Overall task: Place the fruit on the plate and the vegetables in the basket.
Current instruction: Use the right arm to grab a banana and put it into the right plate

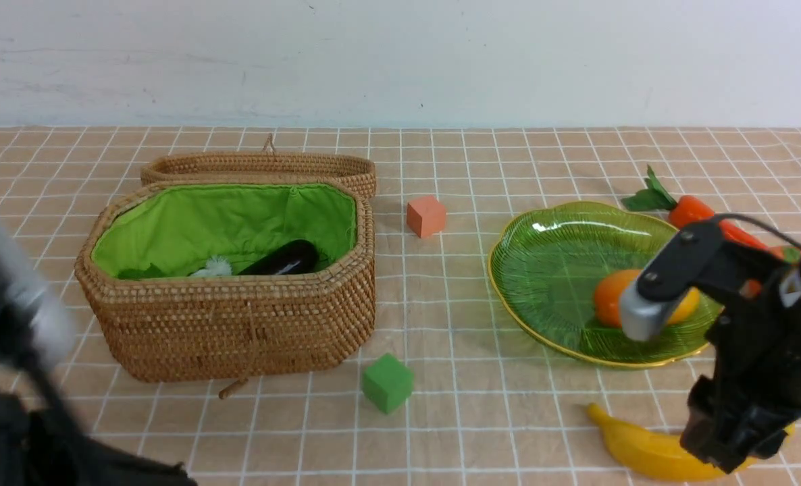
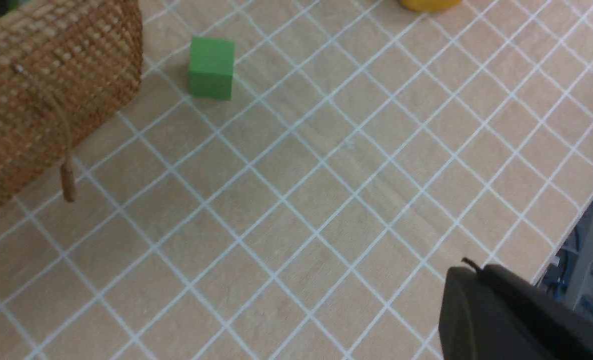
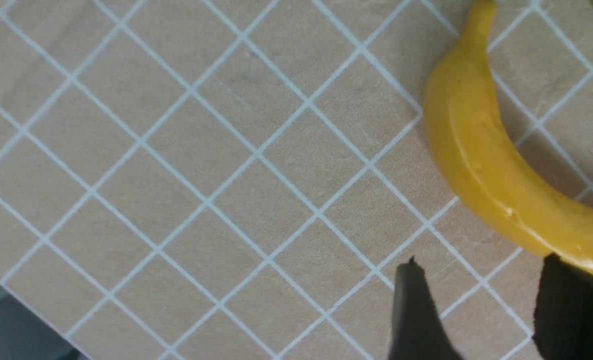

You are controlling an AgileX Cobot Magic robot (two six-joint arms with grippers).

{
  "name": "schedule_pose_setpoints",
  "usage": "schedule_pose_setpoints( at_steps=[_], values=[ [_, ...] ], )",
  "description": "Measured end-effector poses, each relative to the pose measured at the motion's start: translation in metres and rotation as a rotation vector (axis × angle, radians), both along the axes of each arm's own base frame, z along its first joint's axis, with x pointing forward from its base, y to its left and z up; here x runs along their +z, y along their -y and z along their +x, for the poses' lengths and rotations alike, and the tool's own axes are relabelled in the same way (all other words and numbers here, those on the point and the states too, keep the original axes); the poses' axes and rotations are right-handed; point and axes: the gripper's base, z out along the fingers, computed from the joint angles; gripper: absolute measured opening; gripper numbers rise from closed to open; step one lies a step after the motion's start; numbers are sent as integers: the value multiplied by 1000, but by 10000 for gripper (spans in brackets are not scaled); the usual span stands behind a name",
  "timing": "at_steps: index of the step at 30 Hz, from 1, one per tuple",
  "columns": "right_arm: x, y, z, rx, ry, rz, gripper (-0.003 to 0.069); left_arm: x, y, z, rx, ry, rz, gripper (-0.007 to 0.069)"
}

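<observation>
The right arm (image 1: 745,290) comes in from the right edge, its forearm crossing in front of the near right part of the plate (image 1: 542,270), then bends down so that the right hand (image 3: 491,320) points at the bench (image 1: 454,412) close to its front edge. Its two dark fingers (image 3: 411,315) stand apart, with only bench surface between them. The banana (image 1: 643,449) lies flat on the bench in front of the plate, right below this hand. In the right wrist view its thick end runs up to one finger, outside the gap, and I cannot tell whether they touch. The mango (image 1: 606,297) rests on the plate, partly hidden by the arm's grey link. The carrot (image 1: 694,209) lies on the bench behind the plate's far right rim.

The left arm (image 1: 15,317) is a blur in the front view's lower left corner. The left hand (image 2: 476,295) has its fingers together above the bench's front edge, well apart from the basket (image 1: 238,324). The basket stands open on the left, its lid (image 1: 259,165) lying behind it, with the eggplant (image 1: 286,258) and the radish (image 1: 213,268) inside. A green cube (image 2: 211,67) sits near its front corner, and an orange cube (image 1: 426,216) sits farther back, between basket and plate
</observation>
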Motion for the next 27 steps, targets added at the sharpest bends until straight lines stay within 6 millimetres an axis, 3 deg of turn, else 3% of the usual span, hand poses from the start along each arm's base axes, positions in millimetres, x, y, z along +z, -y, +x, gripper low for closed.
schedule_pose_setpoints(
  at_steps=[3, 6, 13, 16, 19, 21, 25, 27],
  values=[
    [-35, -6, 22, 121, -43, -75, 482, -7, -11, -23, -40, 111, -131, -13],
    [-59, -7, 37, 198, -54, -139, 539, -5, -18, -36, -76, 193, -188, -13],
    [-98, -7, 58, 285, -40, -242, 568, -3, -23, -45, -108, 255, -203, -13],
    [-115, -8, 62, 320, -81, -263, 549, -3, -23, -45, -108, 254, -203, -13],
    [-118, -9, 64, 343, -94, -267, 512, -3, -23, -45, -108, 254, -203, -13],
    [-118, -9, 64, 346, -100, -266, 478, -3, -23, -45, -108, 254, -203, -13],
    [-116, -13, 61, 329, -123, -238, 316, -3, -23, -45, -108, 254, -203, -13],
    [-105, -21, 58, 290, -133, -190, 320, -3, -23, -45, -108, 252, -207, -13]
  ],
)
